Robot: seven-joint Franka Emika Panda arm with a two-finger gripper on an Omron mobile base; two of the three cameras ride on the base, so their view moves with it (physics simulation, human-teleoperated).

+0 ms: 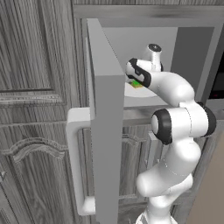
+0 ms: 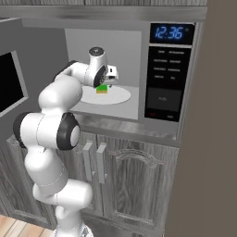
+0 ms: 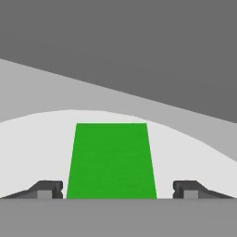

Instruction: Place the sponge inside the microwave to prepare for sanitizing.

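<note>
Sponge (image 3: 111, 159): you see it green side up, lying on the white round plate (image 3: 41, 148) inside the microwave (image 2: 134, 74), right between the two finger tips in the hand view.
Pincer (image 3: 118, 190): your fingers are spread, one tip (image 3: 46, 189) to each side of the sponge with pale plate showing in the gaps, so nothing is pinched.
Hand: in the right base view you see it reaching into the cavity, poised just over the sponge's yellow and green block.
Plate: it sits on the cavity floor, with the sponge toward its back edge in the right base view.
Door (image 1: 105, 122): it stands swung wide open, its pale bar handle (image 1: 76, 162) toward you in the left base view.
Panel: the black button panel (image 2: 166, 83) carries a blue display (image 2: 170, 32) reading 12:36.
Cabinets (image 2: 134, 180): grey wood-grain doors sit below the microwave.
</note>
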